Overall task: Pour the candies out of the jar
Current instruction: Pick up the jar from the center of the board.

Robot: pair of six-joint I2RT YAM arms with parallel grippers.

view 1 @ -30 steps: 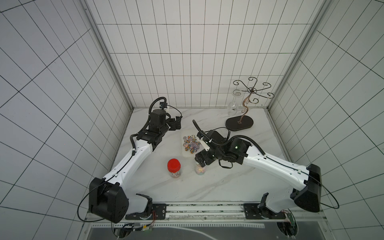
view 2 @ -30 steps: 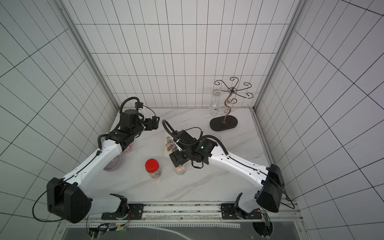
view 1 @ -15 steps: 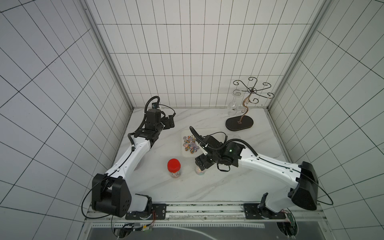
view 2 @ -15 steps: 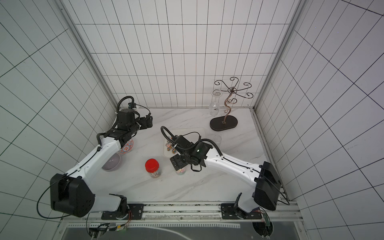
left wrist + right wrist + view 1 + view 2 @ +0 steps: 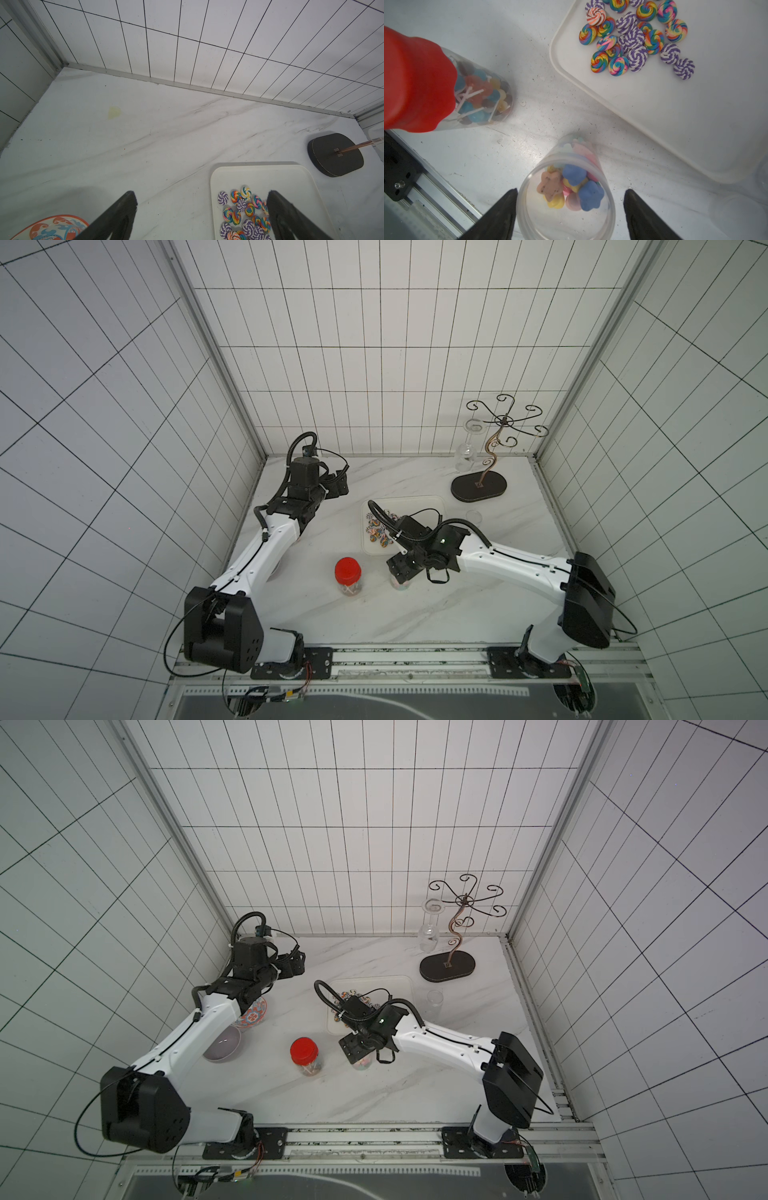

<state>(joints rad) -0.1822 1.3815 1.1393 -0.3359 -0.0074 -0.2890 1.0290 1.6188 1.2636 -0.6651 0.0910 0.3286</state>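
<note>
Lidless jar (image 5: 562, 220) of candies (image 5: 572, 176) upright, long axis vertical, lower centre of right-wrist frame, between jaws of right pincer (image 5: 571, 190): apart, unclamped. Left pincer (image 5: 201, 193) apart, empty, well away.

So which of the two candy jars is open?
The clear jar that the right gripper straddles, holding pastel lumps: it has no lid. The other jar wears a red lid.

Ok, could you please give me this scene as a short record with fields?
right gripper: open, straddling the open jar, not clamped
open jar: upright on the table, no lid, pastel candies inside
left gripper: open, empty, above the table
red-lidded jar: upright, closed, lollipops inside
tray: swirl candies piled at one end
</note>
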